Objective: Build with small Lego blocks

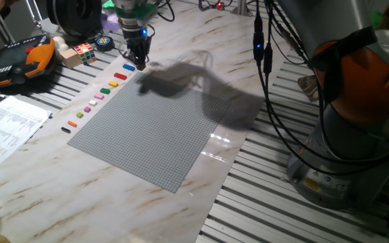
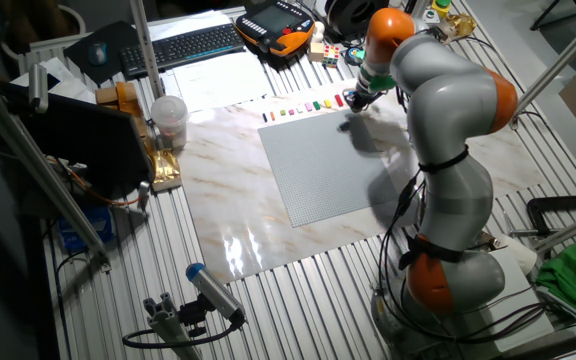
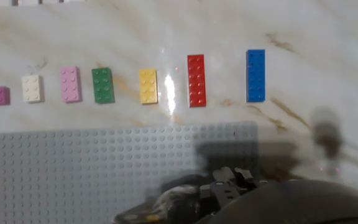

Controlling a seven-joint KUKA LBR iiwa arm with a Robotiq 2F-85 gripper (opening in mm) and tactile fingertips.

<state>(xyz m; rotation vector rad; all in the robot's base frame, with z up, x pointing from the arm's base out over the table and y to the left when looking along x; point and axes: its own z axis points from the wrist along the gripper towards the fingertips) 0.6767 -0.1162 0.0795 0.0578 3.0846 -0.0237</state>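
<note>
the tool (image 1: 139, 59) hovers above the blue brick (image 3: 256, 75), its state unclear. picking looks not yet begun. next: descend squarely over that brick.

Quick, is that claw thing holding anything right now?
Gripper: cannot be told whether open or closed; it hangs above the blue block, and no block is seen in it.

A row of small coloured plastic Lego blocks (image 1: 97, 98) lies on the marbled table (image 1: 39, 189) beside the large grey studded baseplate (image 1: 150, 128), with the black two-finger gripper (image 1: 139, 63) just above its blue end.
</note>
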